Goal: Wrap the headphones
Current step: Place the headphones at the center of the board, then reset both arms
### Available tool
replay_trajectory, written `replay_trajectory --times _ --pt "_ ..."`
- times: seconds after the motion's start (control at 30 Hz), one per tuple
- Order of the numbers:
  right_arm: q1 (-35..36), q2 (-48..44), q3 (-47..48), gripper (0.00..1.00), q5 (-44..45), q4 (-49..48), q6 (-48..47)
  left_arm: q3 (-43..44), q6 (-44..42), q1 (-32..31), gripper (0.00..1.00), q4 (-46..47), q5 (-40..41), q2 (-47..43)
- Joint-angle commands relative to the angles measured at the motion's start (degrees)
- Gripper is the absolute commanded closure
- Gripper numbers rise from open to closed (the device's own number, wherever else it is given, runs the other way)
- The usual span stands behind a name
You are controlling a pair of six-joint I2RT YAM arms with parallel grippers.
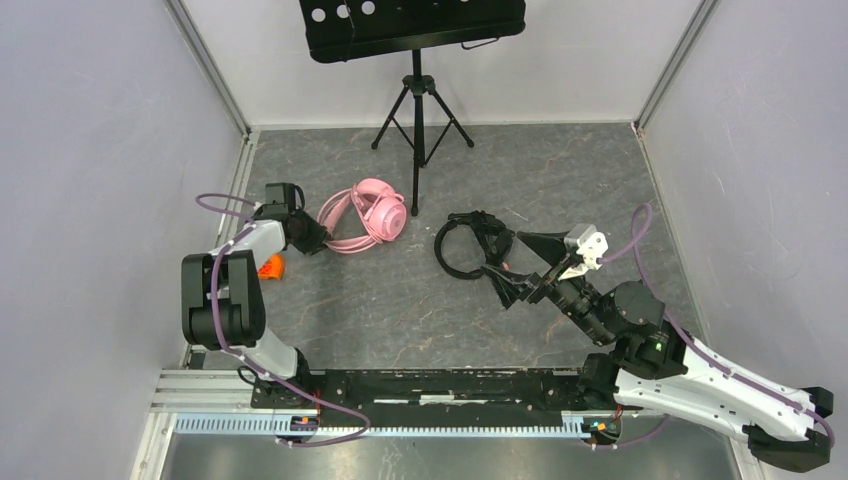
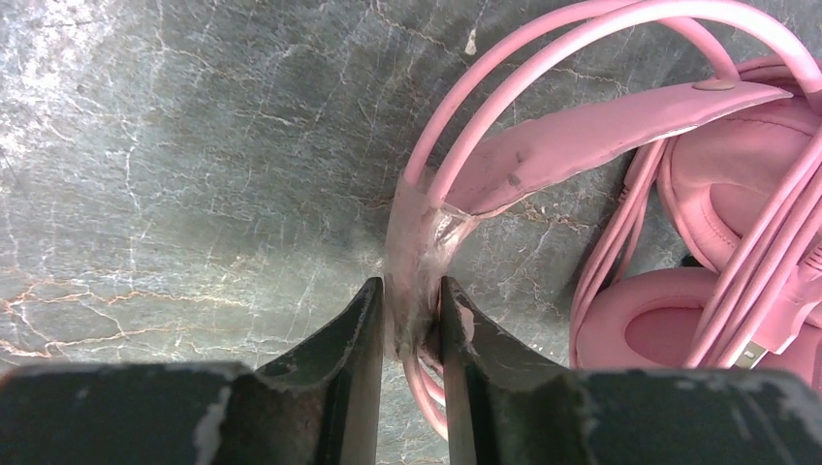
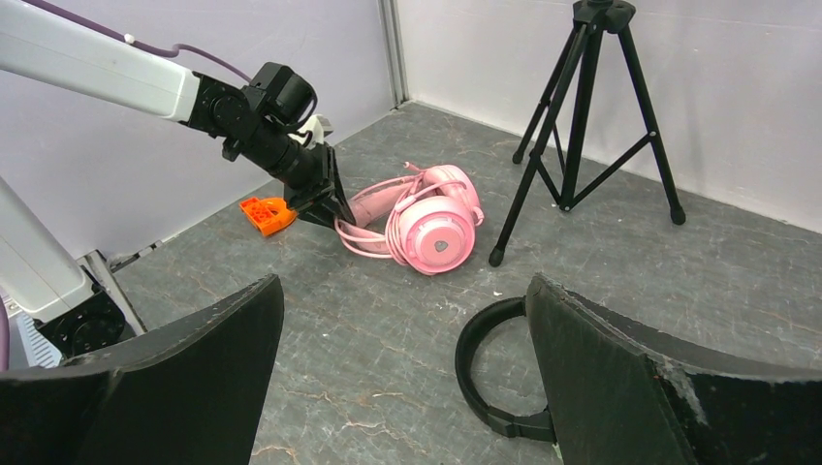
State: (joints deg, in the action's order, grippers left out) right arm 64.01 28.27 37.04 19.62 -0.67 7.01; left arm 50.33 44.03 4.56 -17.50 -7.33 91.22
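The pink headphones (image 1: 370, 212) lie at the left of the grey floor, with their pink cable looped over the cups (image 3: 431, 228). My left gripper (image 1: 322, 240) is at their left end. In the left wrist view its jaws (image 2: 412, 300) stand a narrow gap apart around the cable loops and the headband (image 2: 601, 136), wrapped together in clear tape; a dark slit shows beside the right jaw. The black headphones (image 1: 470, 245) lie in the middle. My right gripper (image 1: 515, 265) hovers just near of them, wide open and empty (image 3: 405, 286), with the black headband (image 3: 485, 358) by its right finger.
A black tripod music stand (image 1: 418, 110) is at the back, one foot close to the pink cups (image 3: 496, 257). A small orange block (image 1: 271, 266) lies by the left arm. Grey walls close in on both sides.
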Motion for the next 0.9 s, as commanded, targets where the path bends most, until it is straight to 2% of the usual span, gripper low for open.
replay_trajectory --times 0.0,0.27,0.37,0.5,0.53,0.57,0.87 --pt "0.0 -0.4 1.5 0.02 0.7 -0.3 -0.7 2.9 -2.7 0.7 0.65 -0.3 1.3 -1.0" --pt "0.0 -0.5 0.9 0.02 0.1 0.5 0.2 5.7 -3.7 1.5 0.49 -6.6 0.9 -8.8" --pt "0.0 -0.4 0.6 0.02 0.4 4.1 0.8 8.0 -4.8 1.6 0.39 -9.3 -0.2 -14.0" --pt "0.0 0.1 1.4 0.02 3.4 9.6 0.5 12.1 -8.8 1.5 0.29 -12.3 -6.6 -21.5" --pt "0.0 0.4 2.3 0.02 4.6 11.6 0.5 12.8 -9.5 1.5 0.22 -12.6 -8.4 -23.8" --pt "0.0 0.7 3.1 0.02 5.9 13.7 0.6 13.5 -10.3 1.5 0.02 -13.0 -10.3 -25.5" --pt "0.0 -3.1 8.7 0.02 14.2 25.7 4.9 16.0 -13.7 0.8 0.0 -13.9 -32.4 -39.1"
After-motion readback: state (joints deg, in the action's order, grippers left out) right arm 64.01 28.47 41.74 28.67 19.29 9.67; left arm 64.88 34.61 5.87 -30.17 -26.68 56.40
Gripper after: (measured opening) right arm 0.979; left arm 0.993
